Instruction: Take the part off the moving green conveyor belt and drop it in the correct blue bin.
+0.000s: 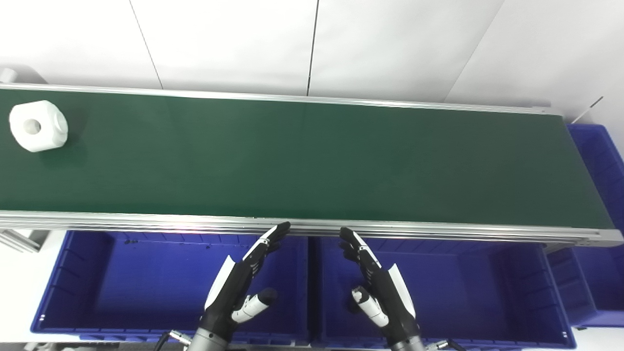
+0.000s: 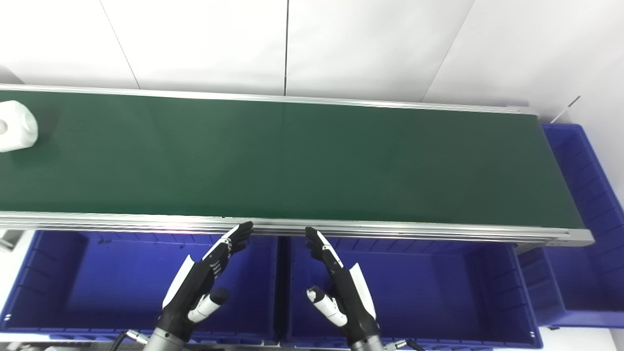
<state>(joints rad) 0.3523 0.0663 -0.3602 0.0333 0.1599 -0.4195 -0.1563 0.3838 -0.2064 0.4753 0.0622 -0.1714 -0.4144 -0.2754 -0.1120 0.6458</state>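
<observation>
The green conveyor belt (image 1: pixel 302 156) spans the view, with 2 blue bins (image 1: pixel 146 287) (image 1: pixel 463 292) below its near rail and another (image 1: pixel 602 161) at its right end. Left hand (image 1: pixel 241 285) and right hand (image 1: pixel 378 287) hover open and empty over the near bins. The white part (image 1: pixel 38 126) lies at the belt's far left
</observation>
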